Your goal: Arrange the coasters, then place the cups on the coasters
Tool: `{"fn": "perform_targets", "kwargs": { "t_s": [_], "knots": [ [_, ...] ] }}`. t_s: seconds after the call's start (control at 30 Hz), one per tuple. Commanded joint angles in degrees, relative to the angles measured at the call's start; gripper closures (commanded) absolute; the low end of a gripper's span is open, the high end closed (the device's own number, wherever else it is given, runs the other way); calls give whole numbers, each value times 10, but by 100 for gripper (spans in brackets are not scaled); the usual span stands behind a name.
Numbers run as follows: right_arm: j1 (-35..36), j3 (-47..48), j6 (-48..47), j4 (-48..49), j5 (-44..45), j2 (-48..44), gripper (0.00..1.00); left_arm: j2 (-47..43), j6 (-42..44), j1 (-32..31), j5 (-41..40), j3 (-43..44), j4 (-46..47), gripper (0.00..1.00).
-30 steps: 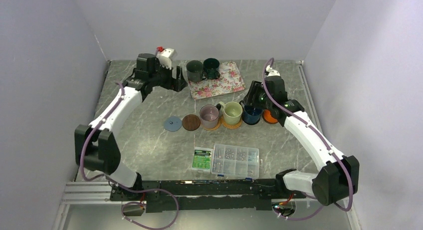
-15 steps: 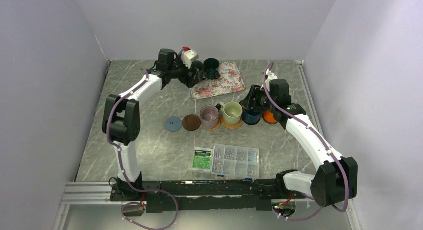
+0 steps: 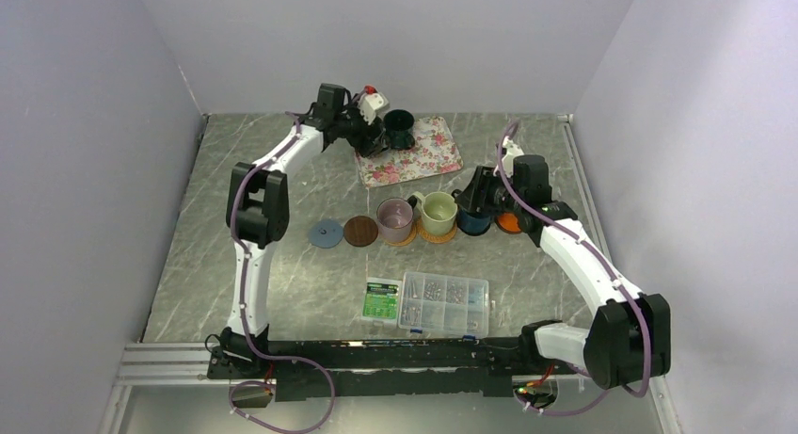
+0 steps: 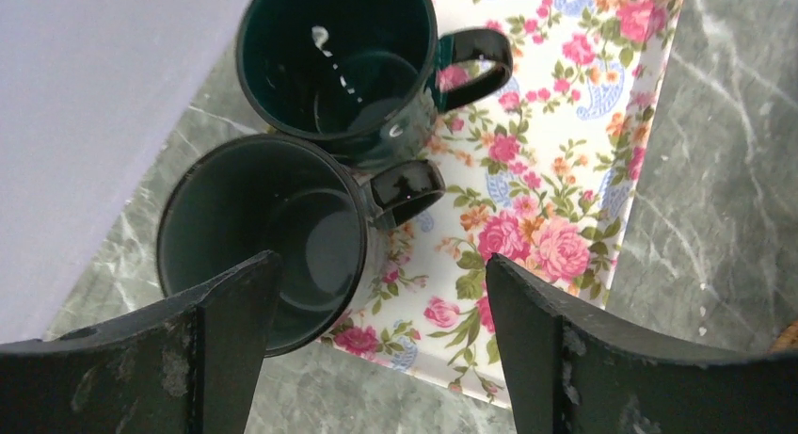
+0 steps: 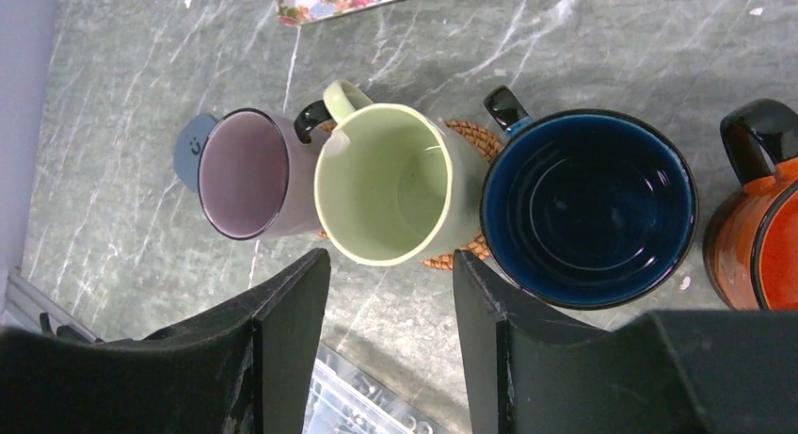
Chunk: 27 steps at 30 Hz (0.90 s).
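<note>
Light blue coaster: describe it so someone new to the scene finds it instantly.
On the grey marble table, find the mauve-grey handled mug near the middle. Left of it lie two bare round discs with no cup on them. The light blue round coaster is the outer, leftmost one; its only close neighbour is a dark brown round coaster.

Left gripper now above grey-green cup
</note>
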Motion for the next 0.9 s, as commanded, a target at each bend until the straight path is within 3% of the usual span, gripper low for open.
{"fn": "perform_targets", "kwargs": {
  "t_s": [0.0, 0.13, 0.4, 0.5, 0.57, 0.63, 0.87],
  "knots": [
    [-13, -12, -11, 38, -28, 1, 46, 24, 49, -2, 10, 56, -70, 16],
    [-21, -18, -9, 47, -38, -1, 46, 52, 77, -7, -12, 90, -114, 22],
    [-32, -25, -7, 52, -44, 1, 47, 61, 128, -26, -100, 77, -113, 49],
    [-35, -28, -4, 52, -44, 0, 47, 60, 122, -33, -109, 80, -116, 65],
    [-37, -29, -2, 52, -44, 0, 47, 59, 118, -40, -119, 83, -119, 86],
    [-38, -29, 0, 52, -45, -1, 47, 57, 111, -46, -127, 85, -122, 94],
    [-40, -30, 4, 42, -43, -13, 48, 50, 31, -64, -157, 106, -136, 97]
  ]
}}
